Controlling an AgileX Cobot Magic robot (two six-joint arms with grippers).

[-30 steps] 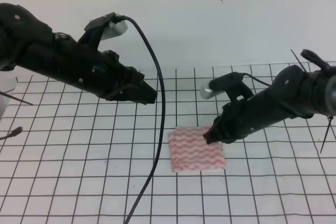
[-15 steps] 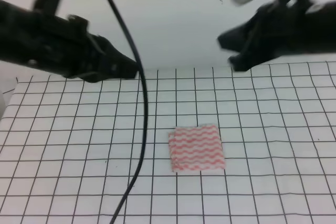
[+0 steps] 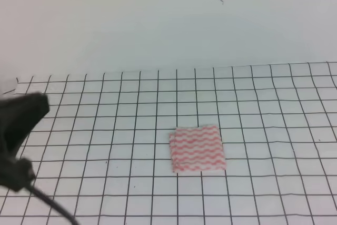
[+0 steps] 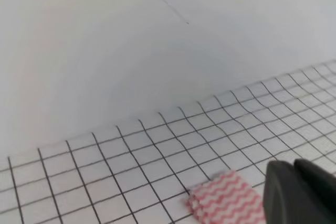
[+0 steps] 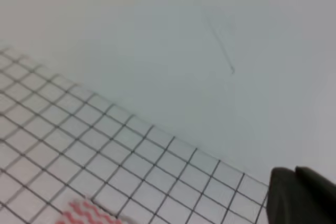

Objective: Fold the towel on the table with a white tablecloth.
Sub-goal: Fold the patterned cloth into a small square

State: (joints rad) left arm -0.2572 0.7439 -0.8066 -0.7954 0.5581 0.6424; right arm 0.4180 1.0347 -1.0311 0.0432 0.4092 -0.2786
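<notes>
Folded towel (image 3: 197, 149) lies flat on the white tablecloth (image 3: 263, 183) covering the bench, untouched. Left end effector (image 4: 302, 192) well clear of it; right end effector (image 5: 302, 195) well clear. Whether either is clenched or released, I cannot tell.

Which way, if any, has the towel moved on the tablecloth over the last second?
No. The towel lies on the same grid squares of the tablecloth as before; only the arms have pulled away.
</notes>
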